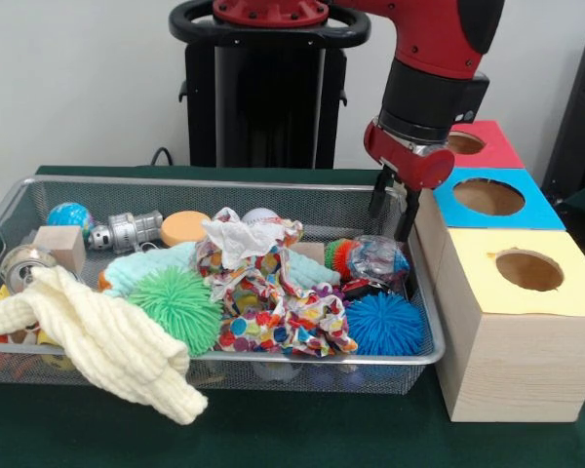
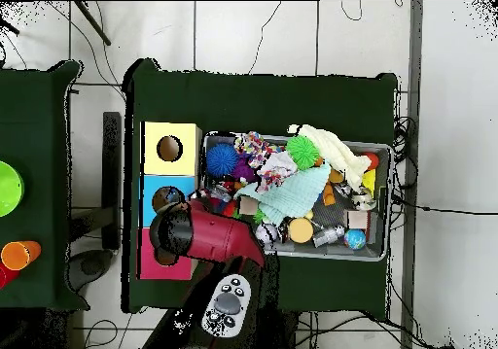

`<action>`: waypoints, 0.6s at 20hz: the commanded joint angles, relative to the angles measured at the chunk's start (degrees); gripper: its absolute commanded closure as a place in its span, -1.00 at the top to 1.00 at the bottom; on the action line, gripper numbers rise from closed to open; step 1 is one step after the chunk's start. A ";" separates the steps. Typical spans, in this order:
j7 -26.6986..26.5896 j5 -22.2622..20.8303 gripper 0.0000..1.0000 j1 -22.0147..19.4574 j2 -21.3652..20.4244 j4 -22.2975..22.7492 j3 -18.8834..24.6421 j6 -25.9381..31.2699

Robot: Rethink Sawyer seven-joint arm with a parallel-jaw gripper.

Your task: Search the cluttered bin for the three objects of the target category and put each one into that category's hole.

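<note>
End effector is hanging at the bin's end nearest the three hole boxes, fingers apart and holding nothing, just above a crinkly clear-wrapped ball lying beside the blue spiky ball. Target category isn't readable from here, so likely picks are guesswork: the blue spiky ball and green spiky ball are looking light, soft and squashy, round with no long axis, best pinched across the middle

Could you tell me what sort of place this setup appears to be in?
Probably a robotics lab: a wire bin of toys and cloths beside wooden sorting boxes on a green-covered table, with cables trailing over a tiled floor.
</note>
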 commanded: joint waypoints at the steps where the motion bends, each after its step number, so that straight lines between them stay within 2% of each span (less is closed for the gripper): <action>1: 16.96 8.21 1.00 -1.73 -1.03 5.79 5.55 -5.96; 4: 17.46 10.37 1.00 -2.23 -0.49 7.93 7.39 -10.07; 12: 17.90 16.78 1.00 -0.69 0.11 10.20 8.23 -13.23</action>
